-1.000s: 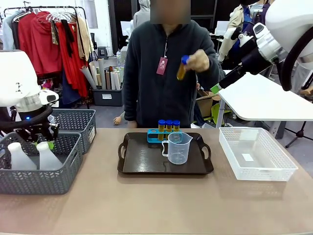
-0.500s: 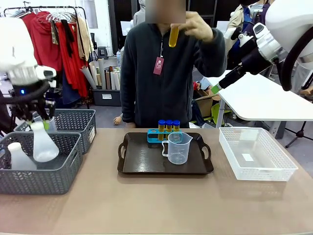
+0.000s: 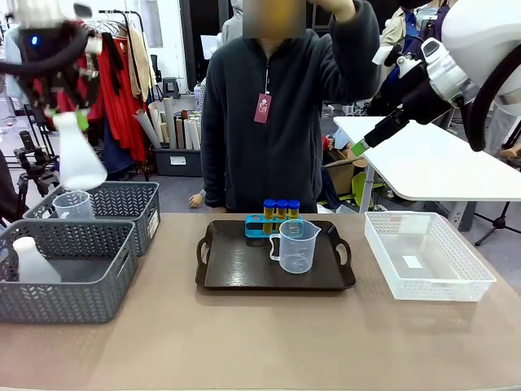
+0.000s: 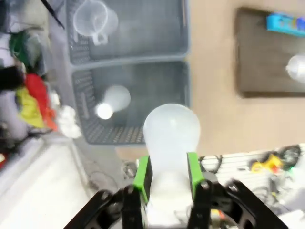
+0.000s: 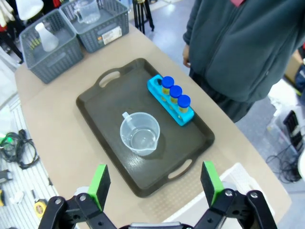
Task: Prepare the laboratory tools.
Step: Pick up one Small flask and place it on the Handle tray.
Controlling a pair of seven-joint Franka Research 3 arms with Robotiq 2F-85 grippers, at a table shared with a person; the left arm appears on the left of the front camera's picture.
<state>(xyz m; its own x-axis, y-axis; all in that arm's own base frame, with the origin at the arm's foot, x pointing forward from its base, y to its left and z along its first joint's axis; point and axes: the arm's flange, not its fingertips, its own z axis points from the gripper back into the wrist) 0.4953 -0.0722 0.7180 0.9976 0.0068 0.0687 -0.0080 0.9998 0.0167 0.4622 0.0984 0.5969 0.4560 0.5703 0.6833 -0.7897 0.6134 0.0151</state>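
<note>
Up from the grey basket has come the left pincer [image 3: 70, 116], and it now hangs high at the table's left end, closed on the neck of the flask [image 3: 79, 159]. The left wrist view shows the green pads pressed to either side of that neck. Below it the near basket [image 3: 65, 285] holds a second flask [image 3: 32, 262], and the far basket [image 3: 122, 204] a spare beaker [image 3: 73, 204].

On the tray [image 3: 236, 277] the beaker [image 3: 296, 244] stands near the middle. Just behind it is the rack [image 3: 255, 229] with three tubes [image 3: 281, 209]. The person's hand [image 3: 338, 8], which held a fourth tube lower down, is now raised to the picture's top edge, and the tube cannot be made out there.

I judge the task about half done: the flask must still be carried across and set down, and the fourth tube put back.

The tray's left part looks bare, so the flask should land there. The beaker and the tray handle are what it could knock. The right pincer [image 5: 155, 183] hangs wide open high over the tray's right end, holding nothing, near a white basket [image 3: 427, 261].
</note>
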